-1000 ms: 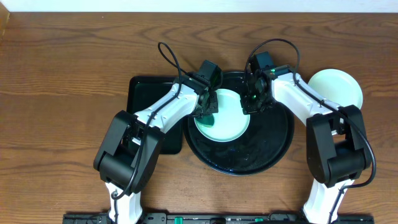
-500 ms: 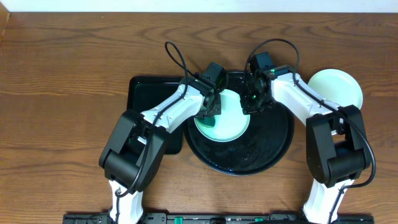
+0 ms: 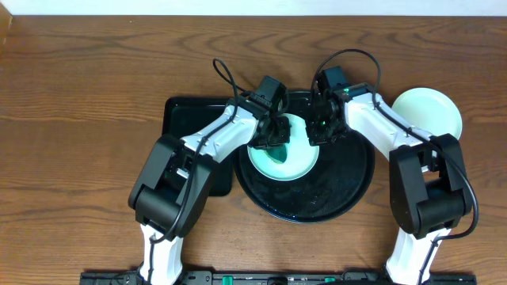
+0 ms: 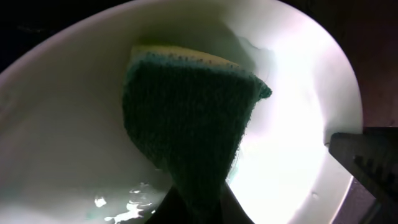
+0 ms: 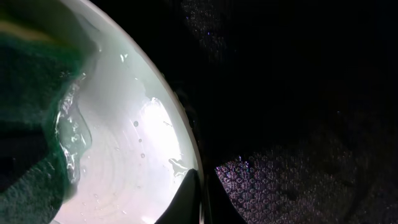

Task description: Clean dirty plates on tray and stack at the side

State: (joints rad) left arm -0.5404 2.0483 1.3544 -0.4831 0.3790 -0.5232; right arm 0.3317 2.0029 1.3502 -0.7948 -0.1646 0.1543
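White shells cover the arms (image 3: 210, 138) between bulky black joints. The left gripper (image 3: 274, 141) and right gripper (image 3: 318, 136) are black, trailing looping black cables (image 3: 220, 75).

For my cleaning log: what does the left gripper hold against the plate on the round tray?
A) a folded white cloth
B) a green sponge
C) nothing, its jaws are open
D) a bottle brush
B: the left wrist view shows the left gripper shut on a green sponge that lies against the plate in the round black tray.
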